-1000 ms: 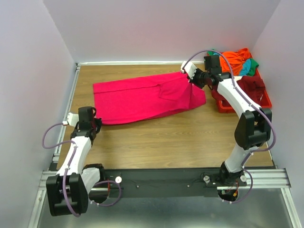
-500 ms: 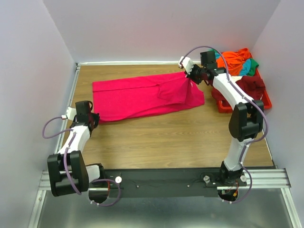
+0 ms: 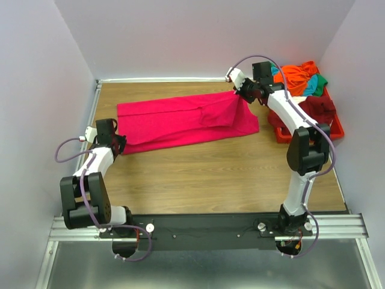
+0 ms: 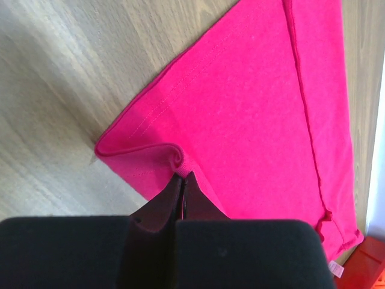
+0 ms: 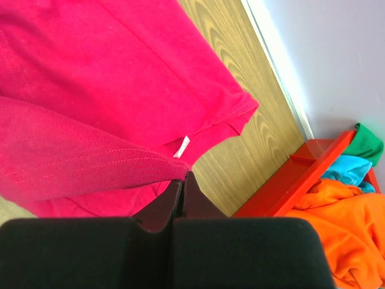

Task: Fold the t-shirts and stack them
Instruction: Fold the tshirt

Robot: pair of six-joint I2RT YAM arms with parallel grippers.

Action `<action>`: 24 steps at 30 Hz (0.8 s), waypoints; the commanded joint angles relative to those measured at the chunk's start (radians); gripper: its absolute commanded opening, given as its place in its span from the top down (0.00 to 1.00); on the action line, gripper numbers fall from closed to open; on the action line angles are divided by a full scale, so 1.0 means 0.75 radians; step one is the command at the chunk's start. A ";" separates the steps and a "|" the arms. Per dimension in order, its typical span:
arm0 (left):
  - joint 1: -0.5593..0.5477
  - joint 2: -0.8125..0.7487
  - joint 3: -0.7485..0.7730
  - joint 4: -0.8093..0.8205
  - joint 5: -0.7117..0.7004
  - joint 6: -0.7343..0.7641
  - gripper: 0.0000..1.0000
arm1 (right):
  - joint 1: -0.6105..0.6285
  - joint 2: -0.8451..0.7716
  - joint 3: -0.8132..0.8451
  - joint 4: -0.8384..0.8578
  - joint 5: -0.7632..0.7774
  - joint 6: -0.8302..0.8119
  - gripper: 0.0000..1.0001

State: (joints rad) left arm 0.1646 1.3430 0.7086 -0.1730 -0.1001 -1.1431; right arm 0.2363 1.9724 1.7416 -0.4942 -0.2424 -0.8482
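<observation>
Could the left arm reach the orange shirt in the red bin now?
Probably not: the left gripper is shut on a corner of the magenta shirt at the left, while the red bin sits far right, beyond the right arm.

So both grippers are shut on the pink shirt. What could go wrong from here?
1. The left gripper pinches only a small bunch of hem at the corner of the magenta shirt; a pull may slip it free.
2. The right gripper holds its end close beside the red bin, and its arm passes over the bin's edge; a swing may catch the orange shirt piled there.
</observation>
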 commanded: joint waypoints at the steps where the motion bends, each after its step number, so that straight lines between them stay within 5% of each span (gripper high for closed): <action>1: 0.010 0.056 0.049 0.020 0.029 0.015 1.00 | 0.006 0.051 0.056 0.019 0.049 0.037 0.99; 24: 0.050 0.224 0.149 0.057 0.050 0.041 1.00 | 0.006 0.231 0.245 0.033 0.113 0.098 0.99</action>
State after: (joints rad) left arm 0.1879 1.4940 0.7959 -0.1505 -0.0753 -1.1332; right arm 0.2363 2.1086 1.8736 -0.4873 -0.1894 -0.7990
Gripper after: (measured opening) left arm 0.009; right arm 0.008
